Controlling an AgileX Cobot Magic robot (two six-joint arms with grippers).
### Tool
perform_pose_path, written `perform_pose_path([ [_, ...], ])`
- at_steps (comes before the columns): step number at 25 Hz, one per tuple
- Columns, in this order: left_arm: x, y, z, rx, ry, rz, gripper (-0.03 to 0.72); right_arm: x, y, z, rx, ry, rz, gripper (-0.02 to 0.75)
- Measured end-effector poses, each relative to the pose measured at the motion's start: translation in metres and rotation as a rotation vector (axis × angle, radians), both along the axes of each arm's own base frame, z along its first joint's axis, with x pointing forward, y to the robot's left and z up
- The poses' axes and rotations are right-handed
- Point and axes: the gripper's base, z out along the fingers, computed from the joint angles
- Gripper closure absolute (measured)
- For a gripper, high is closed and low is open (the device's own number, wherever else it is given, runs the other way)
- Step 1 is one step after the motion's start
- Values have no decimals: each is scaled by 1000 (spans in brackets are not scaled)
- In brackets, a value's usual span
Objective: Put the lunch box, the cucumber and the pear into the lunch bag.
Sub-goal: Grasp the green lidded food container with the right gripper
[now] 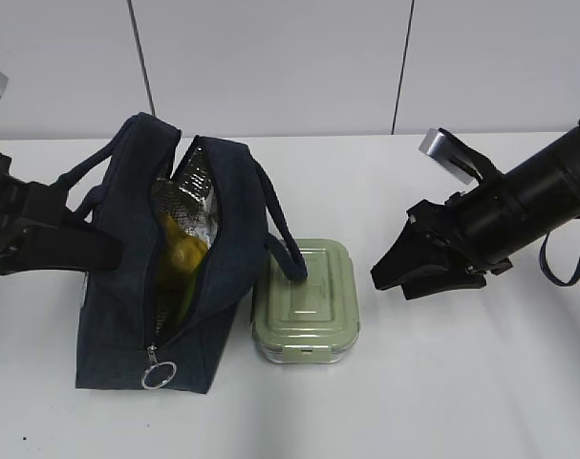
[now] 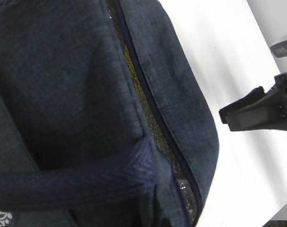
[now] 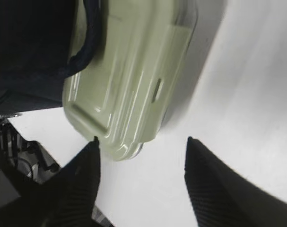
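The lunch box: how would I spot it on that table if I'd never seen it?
Find the dark navy lunch bag standing open on the white table. Right against its side lies the lunch box, with one of the bag's rope handles drooping onto its lid. It is the only pale sage-green thing there: a flat rounded rectangle with a stepped lid.

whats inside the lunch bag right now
Through the open zipper of the lunch bag show silver foil lining, the yellow pear and a green sliver below it, likely the cucumber. The fabric sides hide everything deeper.
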Motion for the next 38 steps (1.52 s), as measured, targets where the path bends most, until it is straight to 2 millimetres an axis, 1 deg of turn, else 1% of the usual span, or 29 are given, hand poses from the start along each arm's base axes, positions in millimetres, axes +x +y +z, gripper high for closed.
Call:
perform_pose_path([
  [4, 0, 0, 0, -1, 1, 0, 702, 7, 0, -2, 5, -51, -35, 141],
  [5, 0, 0, 0, -3, 1, 1, 702, 8, 1, -2, 19, -60, -40, 113],
  [7, 0, 0, 0, -5, 1, 1, 702, 11, 2, -6, 51, -56, -61, 92],
  [17, 0, 0, 0, -5, 1, 2, 703, 24, 9, -53, 169, 9, -120, 87],
  [21, 0, 0, 0, -5, 1, 2, 703, 25, 14, -63, 179, 20, -114, 87],
  [24, 0, 0, 0, -5, 0, 3, 703, 26, 22, -69, 179, 15, -82, 87],
  [29, 1, 0, 0, -4, -5, 10, 703, 32, 33, -68, 176, -13, -51, 87],
  [33, 1, 0, 1, -5, -6, 12, 703, 39, 34, -64, 161, -45, -62, 92],
  [38, 1, 0, 1, -7, -7, 15, 703, 40, 33, -65, 151, -51, -68, 110],
])
